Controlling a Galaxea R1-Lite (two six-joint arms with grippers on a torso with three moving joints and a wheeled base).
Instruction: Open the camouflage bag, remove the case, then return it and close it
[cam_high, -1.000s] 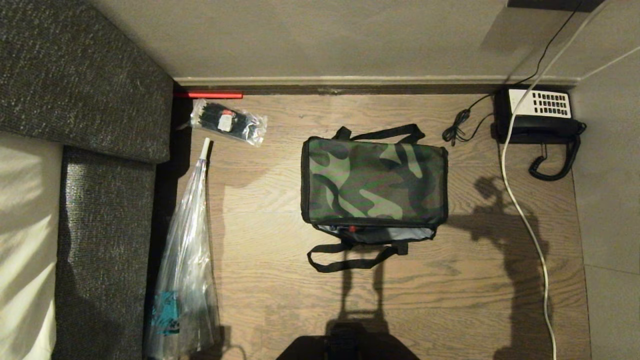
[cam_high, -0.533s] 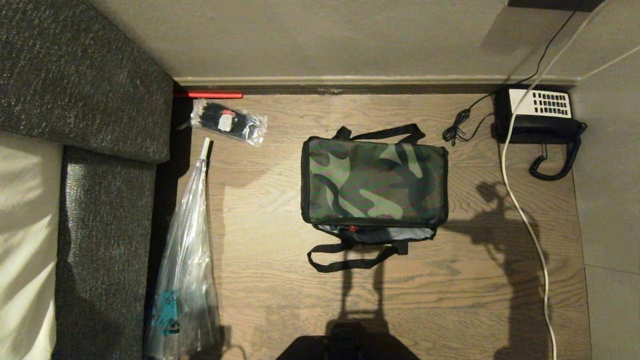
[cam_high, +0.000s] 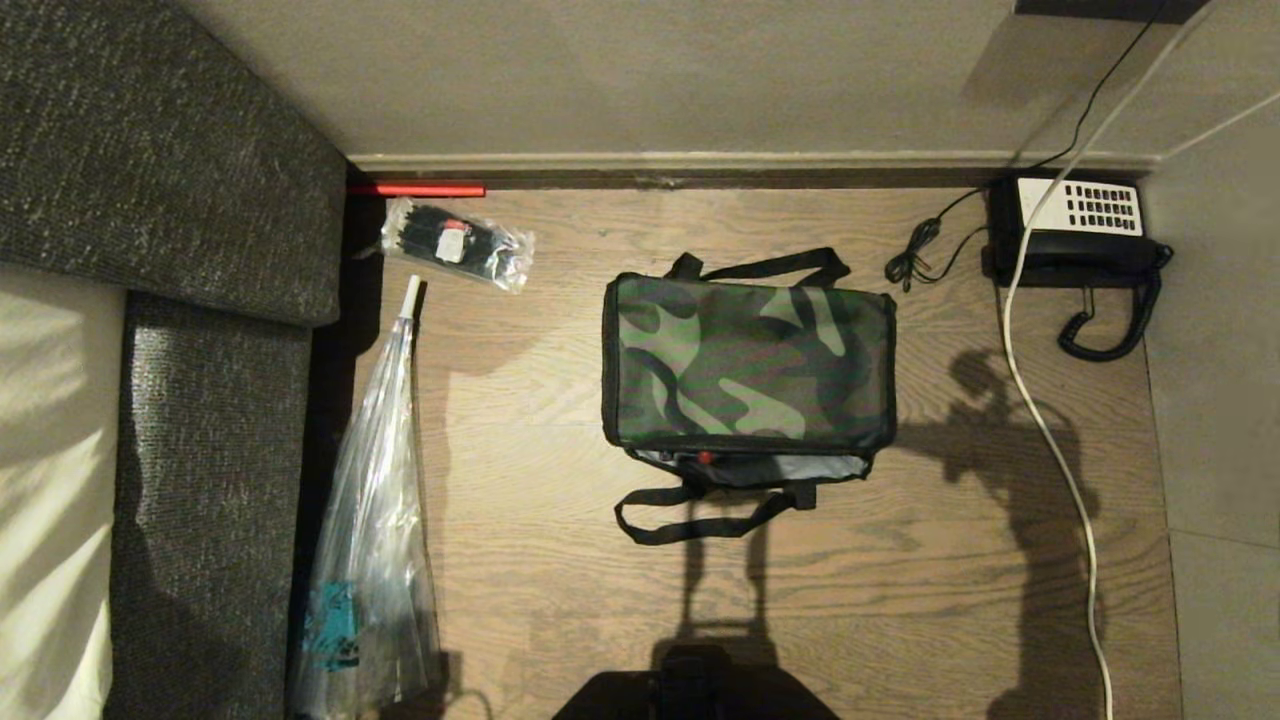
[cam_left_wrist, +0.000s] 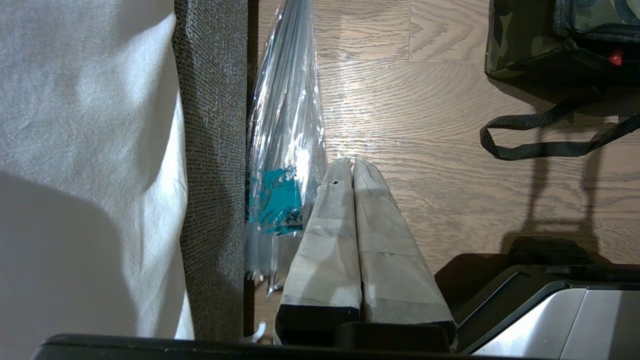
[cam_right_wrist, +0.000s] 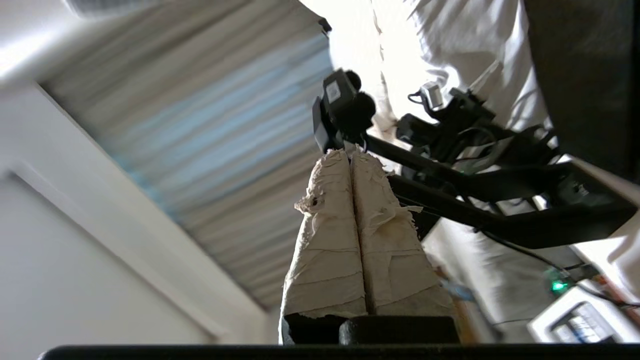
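Observation:
The camouflage bag (cam_high: 748, 365) lies flat on the wooden floor in the middle of the head view, one black strap handle (cam_high: 700, 520) on its near side and one on its far side. A strip of silvery lining and a small red spot (cam_high: 705, 457) show along its near edge. The case is hidden. My left gripper (cam_left_wrist: 352, 162) is shut and empty, high over the floor, well to the left of the bag (cam_left_wrist: 520, 45). My right gripper (cam_right_wrist: 350, 154) is shut and empty, pointing level across the room at a black camera frame. Neither arm shows in the head view.
A grey sofa (cam_high: 200, 300) fills the left side. A long clear plastic umbrella (cam_high: 375, 540) lies beside it, a small bag (cam_high: 455, 243) near the wall. A desk telephone (cam_high: 1080, 225) sits at the far right, with a white cable (cam_high: 1050, 440) running along the floor.
The arm's shadow on the floor to the right of the bag has shifted a little. The bag and everything else on the floor lie as before.

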